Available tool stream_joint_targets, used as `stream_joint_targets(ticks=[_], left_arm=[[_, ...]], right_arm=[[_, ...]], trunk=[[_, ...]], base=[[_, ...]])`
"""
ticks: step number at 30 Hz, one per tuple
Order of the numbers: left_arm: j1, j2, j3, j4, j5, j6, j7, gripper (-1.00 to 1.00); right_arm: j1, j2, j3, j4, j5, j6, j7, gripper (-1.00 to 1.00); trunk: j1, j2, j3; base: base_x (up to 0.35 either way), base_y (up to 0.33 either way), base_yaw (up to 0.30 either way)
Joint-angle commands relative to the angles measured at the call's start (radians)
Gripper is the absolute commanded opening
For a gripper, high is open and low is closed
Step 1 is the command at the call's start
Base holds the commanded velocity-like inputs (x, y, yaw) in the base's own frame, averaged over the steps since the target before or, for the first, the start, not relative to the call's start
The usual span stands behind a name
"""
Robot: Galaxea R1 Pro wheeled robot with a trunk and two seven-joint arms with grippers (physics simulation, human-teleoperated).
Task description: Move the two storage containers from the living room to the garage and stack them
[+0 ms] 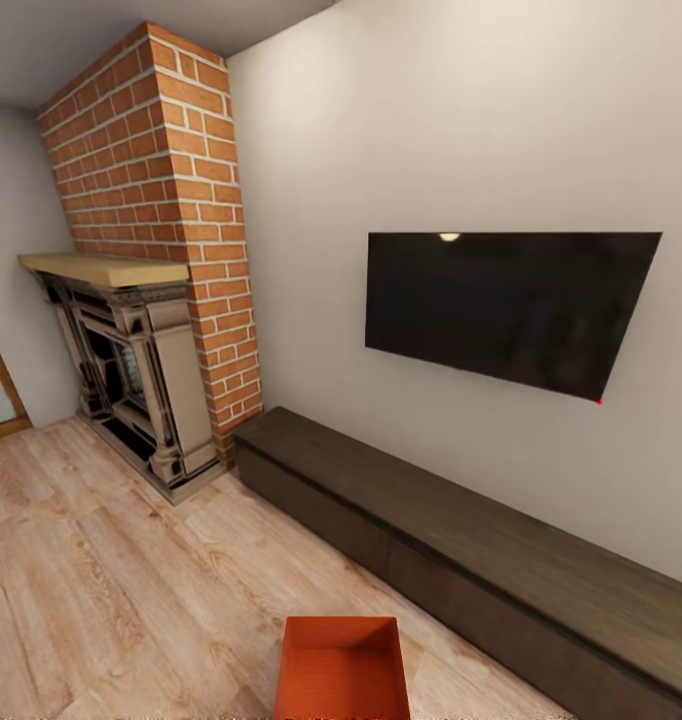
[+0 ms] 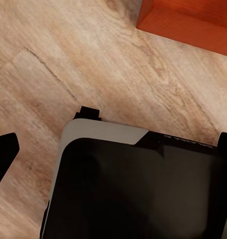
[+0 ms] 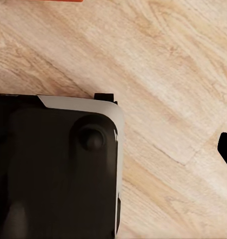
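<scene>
Orange-red bin (image 1: 343, 672) lay on wood floor (image 1: 111, 570) at 6 o'clock, dead ahead, long axis pointing away; left arm seemingly nearer; claw states could not be told.

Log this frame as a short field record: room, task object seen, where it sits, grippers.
room: living room, brick fireplace, wall TV, long dark cabinet
task object: one orange-red container, open side up
location: on the wood plank floor, in front of the cabinet, at the head view's bottom edge
grippers: holding nothing visible; open or shut unclear
</scene>
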Motion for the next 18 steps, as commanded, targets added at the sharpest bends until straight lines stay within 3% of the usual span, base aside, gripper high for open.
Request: stream_joint_targets(ticks=[1,18], left_arm=[[-0.001,0.0,-0.001,0.001,0.007,-0.001,-0.003,1.0],[-0.001,0.0,-0.001,0.001,0.007,-0.001,-0.002,1.0]], right_arm=[[-0.001,0.0,0.006,0.003,-0.004,-0.006,0.003,1.0],[-0.001,-0.002,0.006,0.003,-0.004,-0.006,0.001,1.0]], trunk=[[0.0,-0.001,-0.003],[0.0,-0.001,-0.03]], base=[[0.0,0.0,0.0],[0.0,0.0,0.0]])
